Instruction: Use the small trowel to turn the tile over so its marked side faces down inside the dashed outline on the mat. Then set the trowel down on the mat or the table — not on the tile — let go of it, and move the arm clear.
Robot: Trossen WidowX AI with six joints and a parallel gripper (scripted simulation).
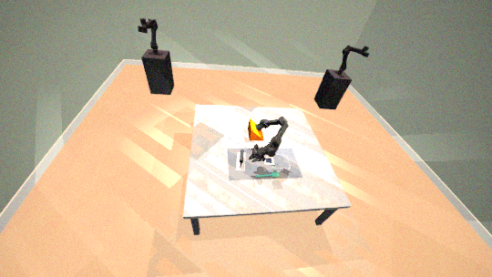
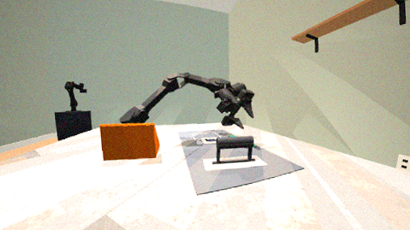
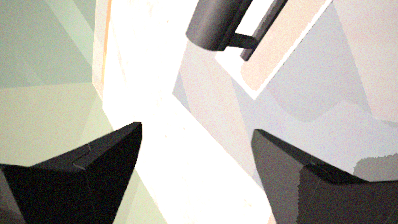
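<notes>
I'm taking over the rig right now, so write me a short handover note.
Hand: open, holding nothing, above the mat.
Black-handled tool with flat pale plate, likely the trowel: on the grey mat.
White square tile with dark mark: mark up, beside the dashed outline.
Done: no flip.
Left: grasp trowel, flip tile into outline, set trowel off the tile, release, clear arm.

In front of you is a pale, four-sided table (image 1: 214, 196) (image 2: 65, 200) (image 3: 200, 185), its top crossed by bands of light, with dark legs (image 1: 195, 226) showing below. Directly on it you have a thin gray mat (image 1: 233, 173) (image 2: 256, 176) (image 3: 310, 90), lying flat, and an orange block (image 1: 256, 131) (image 2: 129, 141), standing near the mat but not touching it.
</notes>
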